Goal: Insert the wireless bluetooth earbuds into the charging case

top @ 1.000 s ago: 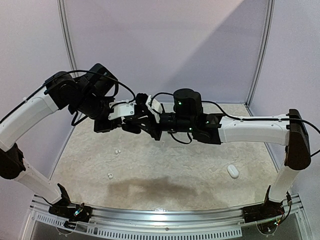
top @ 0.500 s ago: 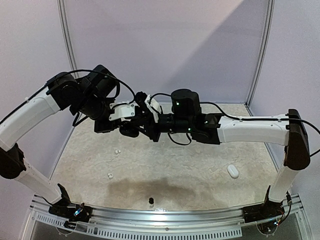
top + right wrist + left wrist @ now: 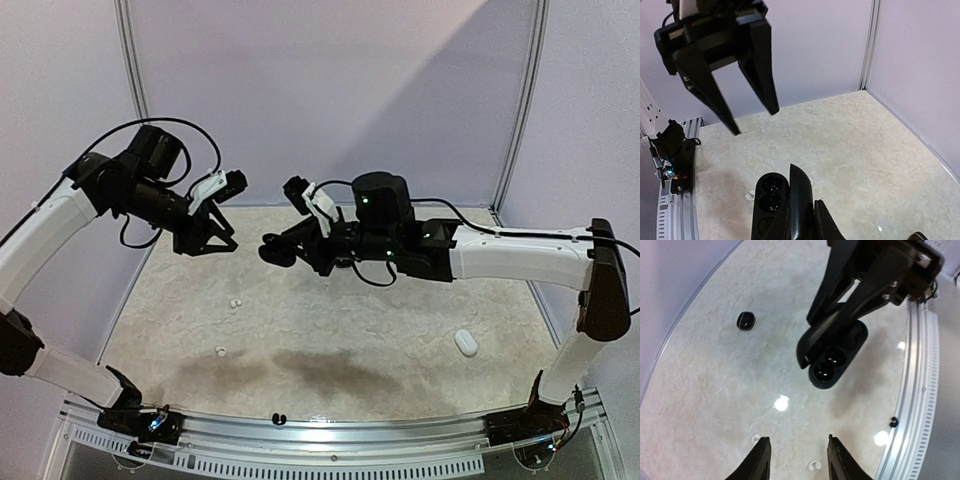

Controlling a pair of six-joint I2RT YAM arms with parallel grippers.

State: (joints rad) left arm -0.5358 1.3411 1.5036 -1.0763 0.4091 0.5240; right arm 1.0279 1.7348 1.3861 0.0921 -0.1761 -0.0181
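Both arms are raised over the middle of the table, their grippers facing one another with a gap between. The left gripper (image 3: pixel 799 440) is up on the left side with its two fingers spread well apart and nothing between them. The right gripper (image 3: pixel 289 247) reaches in from the right, clamped tight on the black charging case (image 3: pixel 832 362), which it carries in the air above the far half of the table. The case is open with its lid swung up beside the base, and the fingers appear to pinch it at the lid. Two round wells show in the base, glossy and dark; I cannot tell whether anything sits in them. One black earbud (image 3: pixel 278 416) lies at the near edge of the table, against the metal rail (image 3: pixel 400 428), a little left of the middle. Two white earbuds (image 3: pixel 235 302) lie on the left half of the table, one of them closer to the near edge, apart from each other. A white case (image 3: pixel 466 342) rests closed near the right edge. A small black rounded thing (image 3: pixel 745 320) sits toward the far edge; from here I cannot tell what it is.
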